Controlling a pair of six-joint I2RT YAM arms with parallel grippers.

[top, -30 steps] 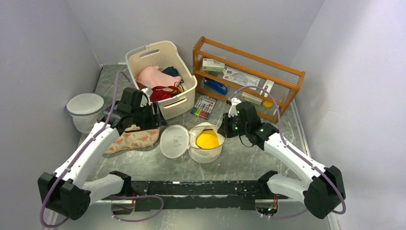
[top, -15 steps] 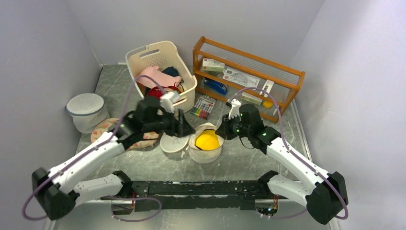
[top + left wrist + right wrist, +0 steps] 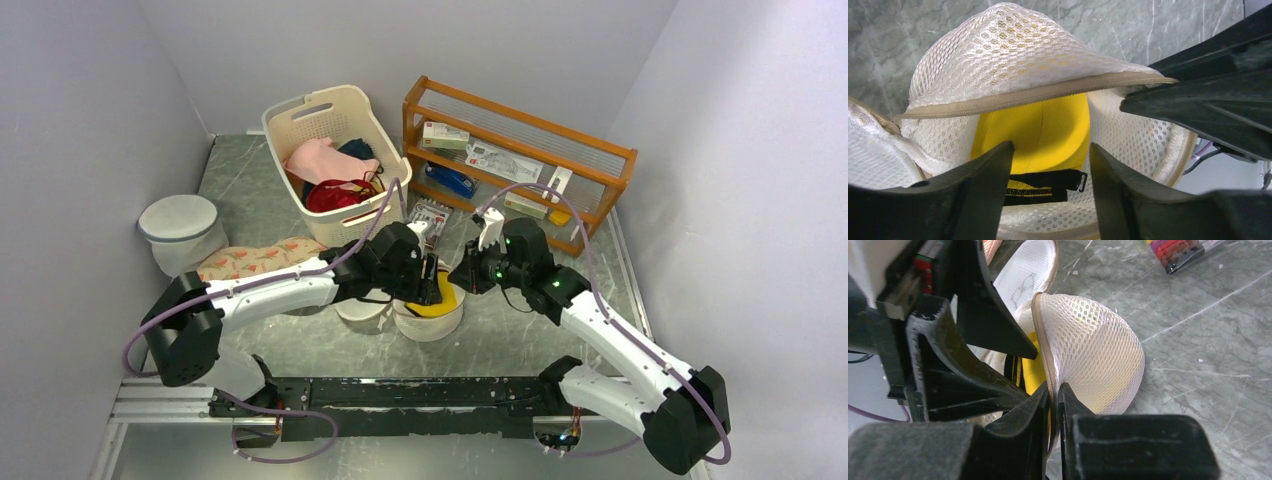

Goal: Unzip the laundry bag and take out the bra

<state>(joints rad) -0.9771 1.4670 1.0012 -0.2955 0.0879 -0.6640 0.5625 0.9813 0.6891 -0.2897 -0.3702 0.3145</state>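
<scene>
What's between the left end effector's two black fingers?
A yellow bra with a black strap, lying inside the open laundry bag; the left wrist view shows it between the left end effector's spread fingers.

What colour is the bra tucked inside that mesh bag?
The bra is bright yellow with a black strap, clearest in the left wrist view.

Cream basket [image 3: 318, 100] of clothes, far centre. Wooden rack [image 3: 520, 128], far right. Grey-rimmed white mesh bag [image 3: 178, 232], left; floral cloth [image 3: 258, 259] just beside it.
</scene>
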